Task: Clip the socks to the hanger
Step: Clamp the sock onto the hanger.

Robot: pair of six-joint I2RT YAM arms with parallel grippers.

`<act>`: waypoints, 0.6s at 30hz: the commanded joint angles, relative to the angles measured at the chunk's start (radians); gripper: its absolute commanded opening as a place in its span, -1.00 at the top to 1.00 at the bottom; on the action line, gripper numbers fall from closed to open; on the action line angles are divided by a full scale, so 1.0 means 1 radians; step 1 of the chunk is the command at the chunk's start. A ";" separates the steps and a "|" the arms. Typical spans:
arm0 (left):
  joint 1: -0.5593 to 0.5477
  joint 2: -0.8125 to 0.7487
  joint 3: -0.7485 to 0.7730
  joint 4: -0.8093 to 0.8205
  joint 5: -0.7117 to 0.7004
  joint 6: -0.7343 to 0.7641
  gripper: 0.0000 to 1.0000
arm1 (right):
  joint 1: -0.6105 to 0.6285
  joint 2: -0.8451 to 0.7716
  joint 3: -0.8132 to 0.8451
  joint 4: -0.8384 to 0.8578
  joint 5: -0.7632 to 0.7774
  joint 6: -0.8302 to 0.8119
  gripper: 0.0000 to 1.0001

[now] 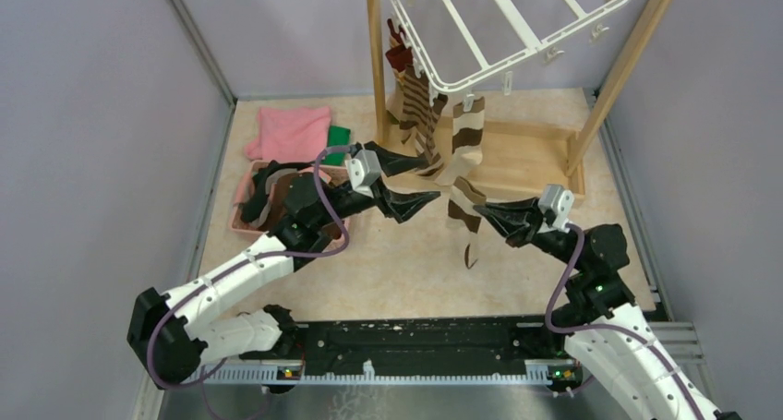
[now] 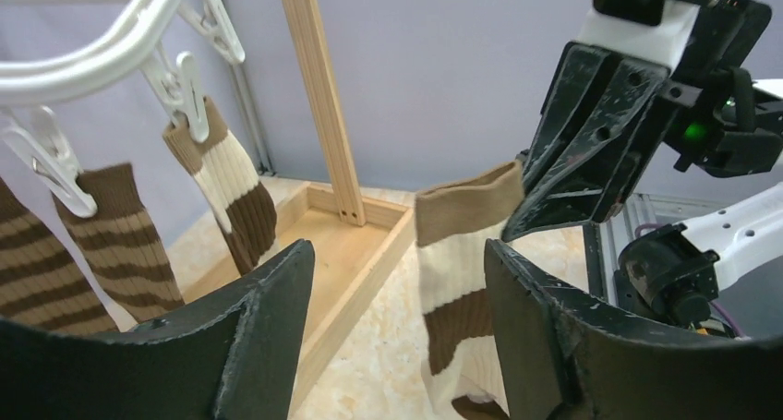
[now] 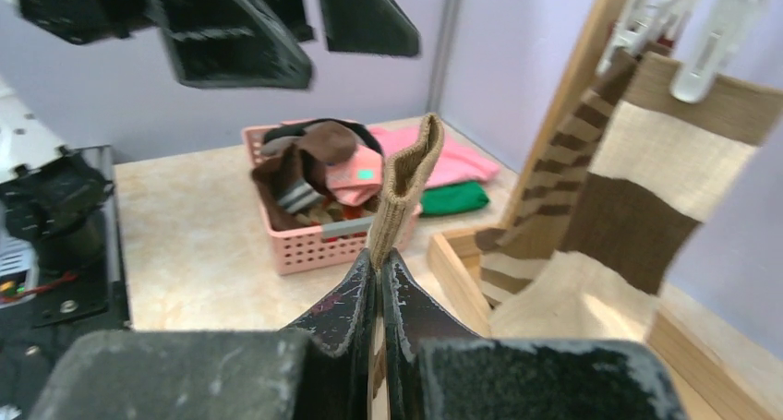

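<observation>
Loose sock (image 1: 464, 208), brown-and-cream bands: it hangs in the air in front of the wooden frame (image 1: 517, 157), below the hanger's near edge, not clipped. I see its tan cuff pinched flat between the closed fingers of the right gripper (image 1: 487, 215). The rest dangles downward.

Left gripper (image 1: 427, 182): fingers spread wide, holding nothing, just left of the sock. From its wrist view the cuff shows in the gap beyond the two fingers. I cannot tell whether either one touches it.

Hanger (image 1: 517, 19): white rack, up at the back between the frame's posts. Clipped socks (image 1: 420, 106) hang along its near-left edge, thin-striped ones and one wide-banded, each by the cuff.

Pink basket (image 1: 242, 212) on the table's left side, more socks piled in it. Pink cloth (image 1: 291, 132) and green cloth (image 1: 340, 136) lie behind it.
</observation>
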 commanded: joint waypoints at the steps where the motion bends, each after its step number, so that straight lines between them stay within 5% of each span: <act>1: 0.001 0.000 0.061 -0.021 0.012 -0.024 -0.49 | 0.011 -0.027 0.052 -0.076 0.193 -0.044 1.00; 12: -0.002 0.195 0.250 0.059 0.059 -0.224 -0.48 | 0.012 -0.116 0.030 -0.101 0.475 -0.027 1.00; 18: -0.014 0.334 0.411 -0.042 -0.083 -0.246 -0.55 | 0.011 -0.134 0.032 -0.108 0.569 -0.030 1.00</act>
